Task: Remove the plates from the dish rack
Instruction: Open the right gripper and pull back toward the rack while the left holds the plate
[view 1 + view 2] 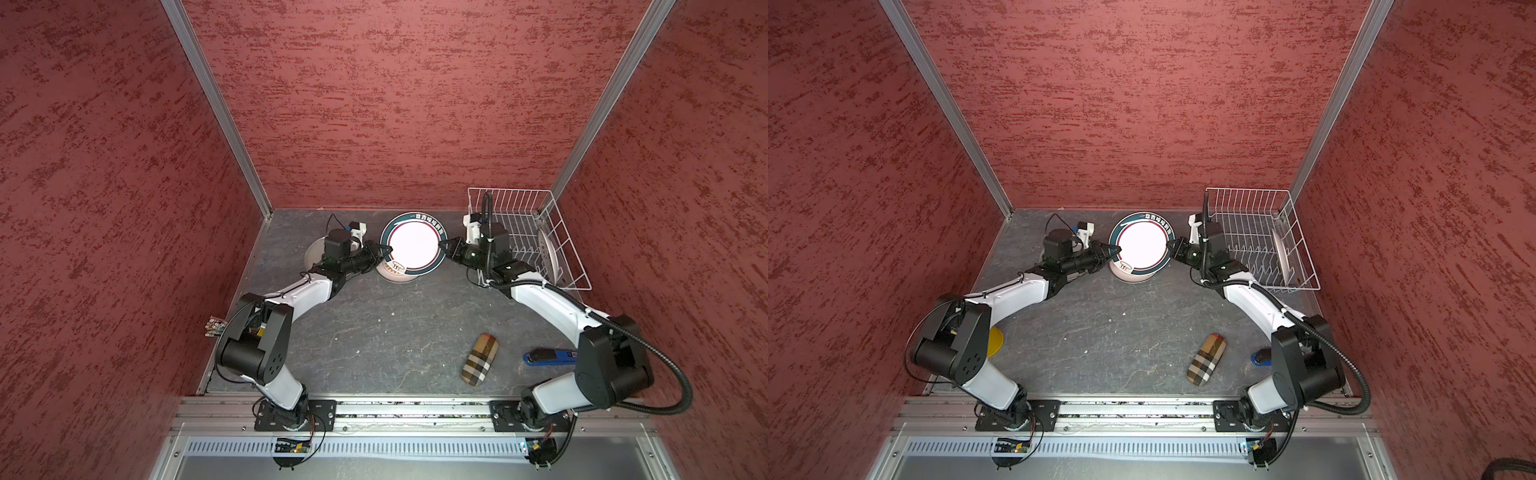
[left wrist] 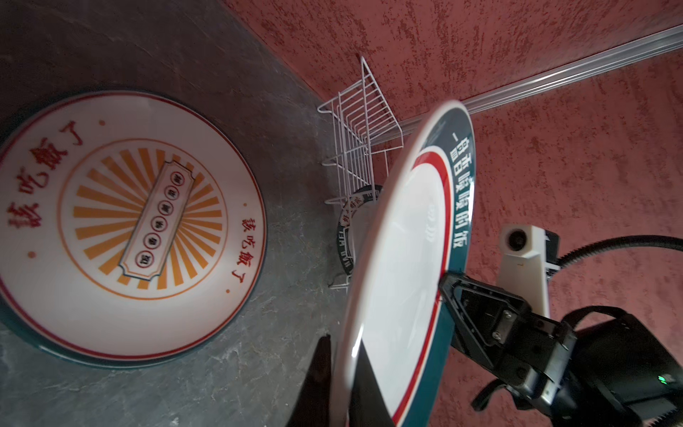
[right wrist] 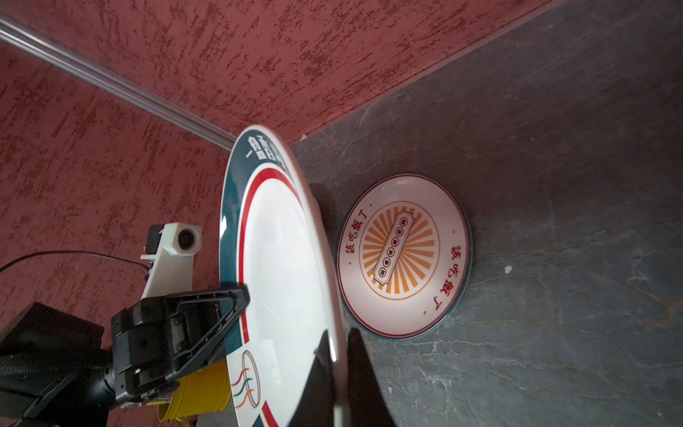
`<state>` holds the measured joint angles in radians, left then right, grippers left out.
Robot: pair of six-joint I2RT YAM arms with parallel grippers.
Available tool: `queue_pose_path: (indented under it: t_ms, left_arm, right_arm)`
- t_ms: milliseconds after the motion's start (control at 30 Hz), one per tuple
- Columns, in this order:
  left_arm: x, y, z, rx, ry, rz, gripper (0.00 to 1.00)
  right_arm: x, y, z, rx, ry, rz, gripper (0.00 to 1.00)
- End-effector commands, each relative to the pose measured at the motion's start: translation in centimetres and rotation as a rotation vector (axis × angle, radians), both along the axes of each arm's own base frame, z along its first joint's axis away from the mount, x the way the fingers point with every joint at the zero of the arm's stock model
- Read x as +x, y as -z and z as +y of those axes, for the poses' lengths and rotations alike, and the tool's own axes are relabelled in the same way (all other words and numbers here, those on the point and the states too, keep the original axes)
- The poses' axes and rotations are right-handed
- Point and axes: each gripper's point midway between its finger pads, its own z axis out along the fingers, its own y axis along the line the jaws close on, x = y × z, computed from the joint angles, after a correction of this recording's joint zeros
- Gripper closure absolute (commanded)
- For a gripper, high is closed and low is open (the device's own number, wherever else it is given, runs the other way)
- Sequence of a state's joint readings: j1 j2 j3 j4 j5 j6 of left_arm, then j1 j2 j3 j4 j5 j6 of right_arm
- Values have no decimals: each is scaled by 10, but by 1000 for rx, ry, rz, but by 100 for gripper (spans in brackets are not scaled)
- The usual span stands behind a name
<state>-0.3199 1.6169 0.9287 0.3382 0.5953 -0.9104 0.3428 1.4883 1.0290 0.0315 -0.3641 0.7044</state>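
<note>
Your L claw (image 1: 388, 249) & R claw (image 1: 443, 244) both clamp opposite rim edges of the teal lettered plate (image 1: 411, 245), held btwn them above the sunburst plate (image 2: 129, 222) on the tabletop (image 1: 374, 332), w/ the dish rack (image 1: 559, 216) just behind the R claw, another plate (image 1: 547, 253) standing in it.

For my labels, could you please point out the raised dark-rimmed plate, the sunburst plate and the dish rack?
raised dark-rimmed plate (image 1: 411, 245): a top view, white centre.
sunburst plate (image 3: 401, 251): right wrist view, orange centre.
dish rack (image 1: 511, 190): a top view, far rim.
</note>
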Motion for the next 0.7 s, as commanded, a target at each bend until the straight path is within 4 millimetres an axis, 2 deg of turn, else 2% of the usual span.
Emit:
queue_pose_path:
  t_ms: [0,67,200,267,300,433,667]
  left_arm:
    - [1,-3,4,17,-23,-26,100]
    - [0,-4,5,17,-25,-28,100]
    - [1,-5,7,18,-35,-32,100]
    - [2,-4,10,21,-47,-32,100]
    - [3,-5,11,23,-54,-33,100]
    - [6,-2,20,51,-103,-37,100]
    - [12,16,31,99,-173,-2,100]
  right_arm:
    - [5,-31,3,45,-17,-88,76]
    - [5,-32,2,38,-15,-89,56]
    - [5,-34,-3,21,0,-92,35]
    - [6,-32,-8,8,24,-87,30]
    - [4,-41,-12,6,37,-108,27]
    - [1,-52,-24,-35,84,-139,20]
    - [-4,-64,-33,-78,113,-165,18]
